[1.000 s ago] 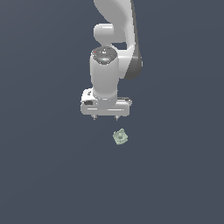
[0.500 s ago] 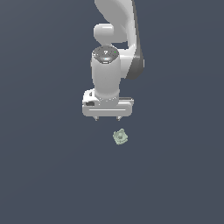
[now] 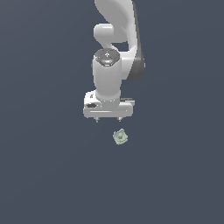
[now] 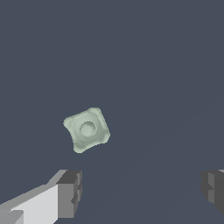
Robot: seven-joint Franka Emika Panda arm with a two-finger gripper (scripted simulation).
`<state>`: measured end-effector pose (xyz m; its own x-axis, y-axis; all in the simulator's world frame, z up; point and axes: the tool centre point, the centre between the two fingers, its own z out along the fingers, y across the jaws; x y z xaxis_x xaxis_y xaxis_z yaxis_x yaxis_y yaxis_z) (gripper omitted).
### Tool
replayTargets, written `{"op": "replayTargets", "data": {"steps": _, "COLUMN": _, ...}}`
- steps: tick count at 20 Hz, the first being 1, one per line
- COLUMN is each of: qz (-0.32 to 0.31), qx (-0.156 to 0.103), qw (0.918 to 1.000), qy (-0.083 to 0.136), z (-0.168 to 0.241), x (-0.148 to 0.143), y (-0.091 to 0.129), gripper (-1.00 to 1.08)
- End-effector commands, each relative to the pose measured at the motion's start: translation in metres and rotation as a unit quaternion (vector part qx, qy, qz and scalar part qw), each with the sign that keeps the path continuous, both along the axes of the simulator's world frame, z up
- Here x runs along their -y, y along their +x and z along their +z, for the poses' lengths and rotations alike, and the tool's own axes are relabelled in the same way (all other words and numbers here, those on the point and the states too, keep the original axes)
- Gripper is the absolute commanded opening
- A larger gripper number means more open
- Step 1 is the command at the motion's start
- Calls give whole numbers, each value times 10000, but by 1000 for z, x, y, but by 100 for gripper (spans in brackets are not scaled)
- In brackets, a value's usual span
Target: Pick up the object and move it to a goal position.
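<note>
The object is a small pale grey-green knobbly piece with a round centre, lying on the flat dark floor. In the exterior view it lies just below my white gripper and a little toward that view's right, apart from it. In the wrist view the object lies ahead of the two dark finger pads, outside the gap between them. My gripper is open wide and empty, with nothing between the fingers.
The dark grey-blue floor is plain and featureless all around. The white arm rises behind the gripper toward the exterior view's top.
The gripper has shifted slightly toward the exterior view's right and lower, closer to the object. The object has not moved.
</note>
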<state>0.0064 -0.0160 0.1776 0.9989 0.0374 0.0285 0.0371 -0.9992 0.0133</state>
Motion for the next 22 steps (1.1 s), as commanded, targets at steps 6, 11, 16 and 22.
{"op": "replayTargets", "data": {"steps": 6, "qz": 658, "qx": -62, "qw": 9978, "qy": -17, "z": -29, "x": -20, "y": 8, "gripper": 100}}
{"op": "replayTargets", "data": {"steps": 11, "qz": 1321, "qx": -114, "qw": 9912, "qy": -6, "z": -59, "x": -41, "y": 14, "gripper": 100}}
{"op": "replayTargets", "data": {"steps": 16, "qz": 1757, "qx": -143, "qw": 9843, "qy": 18, "z": -79, "x": -55, "y": 17, "gripper": 100}}
{"op": "replayTargets", "data": {"steps": 22, "qz": 1939, "qx": -154, "qw": 9809, "qy": 32, "z": -88, "x": -61, "y": 18, "gripper": 100}}
